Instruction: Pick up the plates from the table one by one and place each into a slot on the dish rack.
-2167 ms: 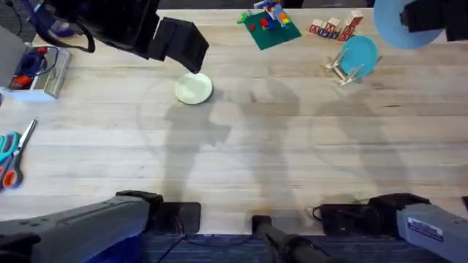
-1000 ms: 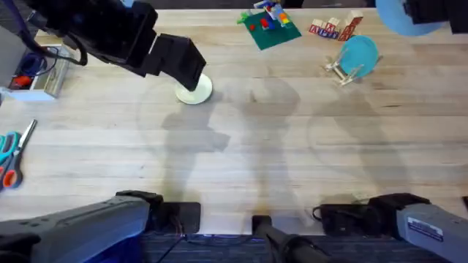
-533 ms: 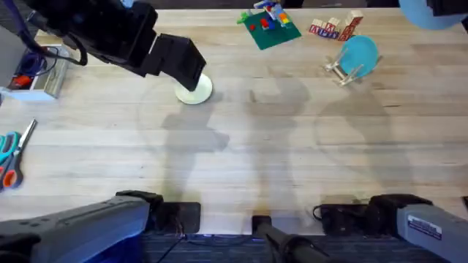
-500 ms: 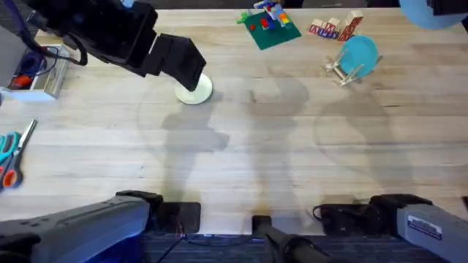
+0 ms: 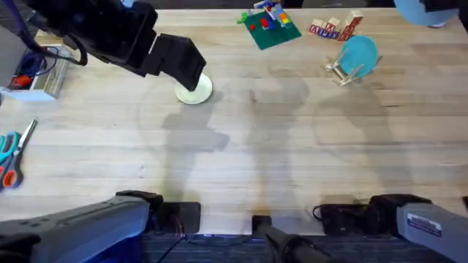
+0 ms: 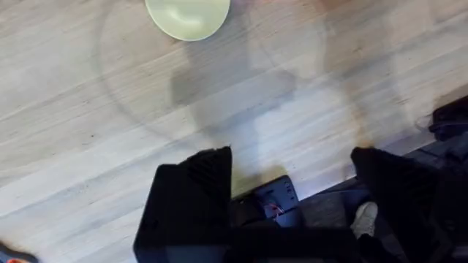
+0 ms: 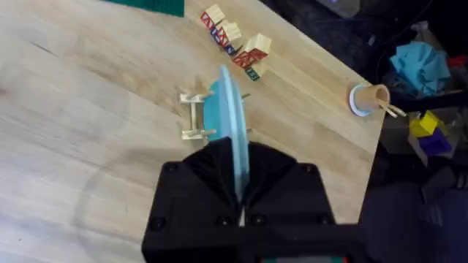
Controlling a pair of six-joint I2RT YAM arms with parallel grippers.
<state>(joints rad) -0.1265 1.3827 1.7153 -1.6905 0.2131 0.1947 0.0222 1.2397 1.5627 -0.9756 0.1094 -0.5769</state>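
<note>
A pale yellow-cream plate (image 5: 195,90) (image 6: 188,14) lies flat on the table (image 5: 241,153) at the back left. My left gripper (image 5: 189,76) (image 6: 292,186) hovers over its left edge, open, with nothing between the fingers (image 6: 196,191). At the back right my right gripper (image 7: 240,208) is raised and shut on a light blue plate (image 5: 418,12) (image 7: 236,139), which appears edge-on in the right wrist view. Below it stands the small wooden dish rack (image 5: 341,71) (image 7: 192,117), with a darker teal plate (image 5: 359,52) (image 7: 217,111) upright in a slot.
A green baseplate with coloured bricks (image 5: 269,25) and letter blocks (image 5: 335,28) (image 7: 235,44) sit along the far edge. Scissors (image 5: 11,157) and a box (image 5: 36,73) lie at the left. A cup (image 7: 369,98) stands at the back right corner of the table.
My right arm has carried the light blue plate farther toward the top right corner. My left arm shifted slightly beside the cream plate and has since held still.
</note>
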